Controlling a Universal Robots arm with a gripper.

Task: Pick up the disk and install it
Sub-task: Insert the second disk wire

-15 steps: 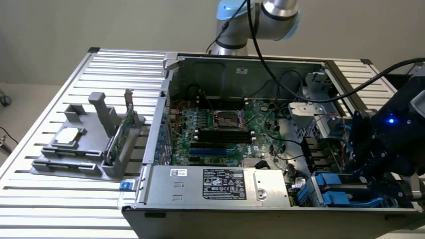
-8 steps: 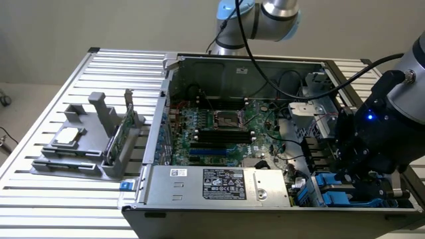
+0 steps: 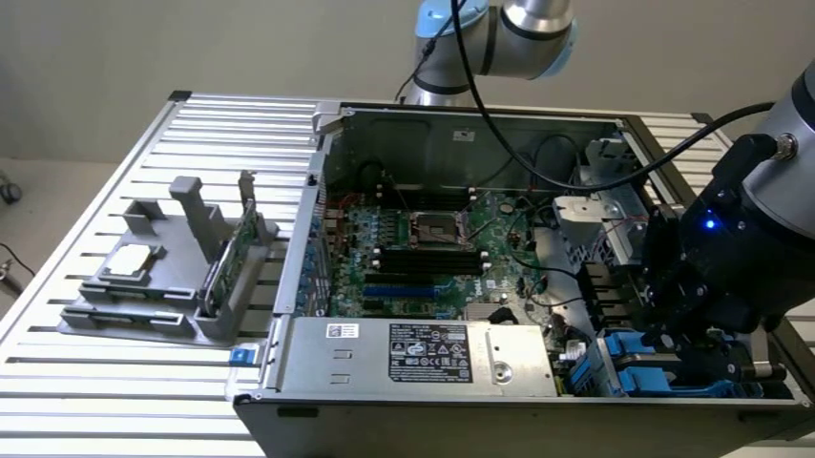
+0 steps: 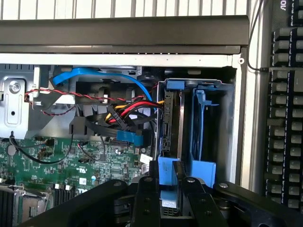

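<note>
Gripper (image 4: 170, 189) closed on the disk (image 4: 169, 177), held edge-on between its fingers in the drive bay (image 4: 199, 123) at the case's (image 3: 382, 114) front corner, exterior view's right.

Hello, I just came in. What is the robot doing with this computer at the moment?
The robot arm's black gripper hangs over the corner of the open grey computer case at the exterior view's right. Between its fingers it grips the flat silver-grey disk in a blue plastic carrier frame, held on edge right at the blue-edged drive bay. The disk is already in its slot.
</note>
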